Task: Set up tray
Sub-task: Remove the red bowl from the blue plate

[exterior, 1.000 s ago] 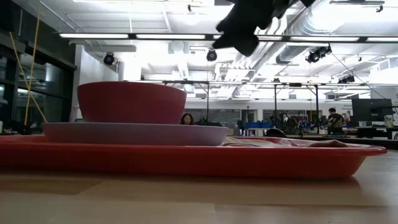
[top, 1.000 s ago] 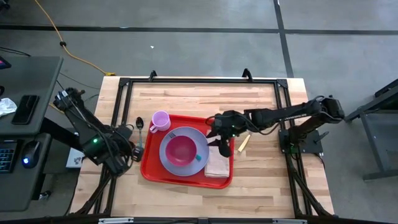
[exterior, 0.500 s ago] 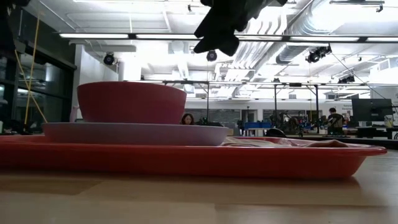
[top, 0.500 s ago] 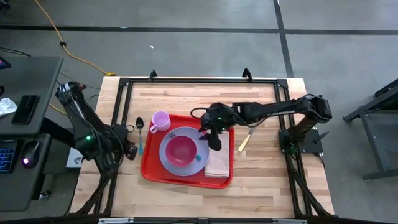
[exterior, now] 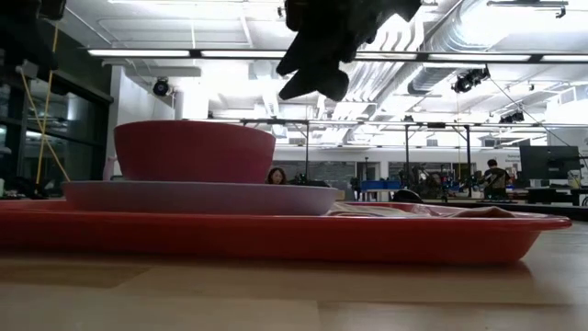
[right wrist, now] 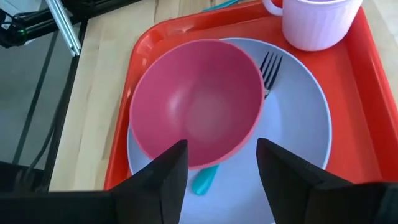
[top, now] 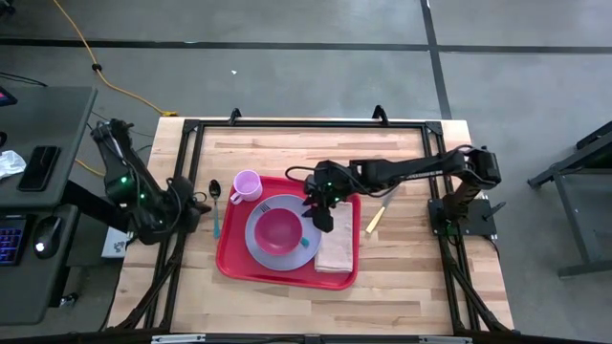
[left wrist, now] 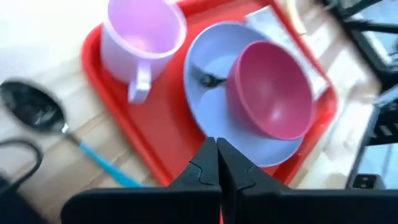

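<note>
The red tray (top: pixel 232 260) lies mid-table. It carries a lavender plate (top: pixel 258 250) with a pink bowl (top: pixel 278 230) on it, a lavender cup (top: pixel 248 185) at its far left corner and a folded napkin (top: pixel 335 252) along its right side. A fork (right wrist: pixel 268 65) with a teal handle (right wrist: pixel 202 180) lies on the plate, partly under the bowl (right wrist: pixel 196 102). My right gripper (right wrist: pixel 221 168) hangs open above the bowl's right edge, touching nothing. My left gripper (left wrist: pixel 216 163) is shut and empty, raised at the table's left edge, left of the tray (left wrist: pixel 118 106).
A spoon (top: pixel 214 201) with a black bowl and blue handle lies on the wood left of the tray. A light-handled utensil (top: pixel 376 218) lies right of the tray. A black frame (top: pixel 306 122) runs around the tabletop. Bare wood lies beyond and in front of the tray.
My right gripper has moved toward the table's left, from above the napkin to above the bowl's right edge. My left arm has moved a little toward the table's far side and turned as it went.
</note>
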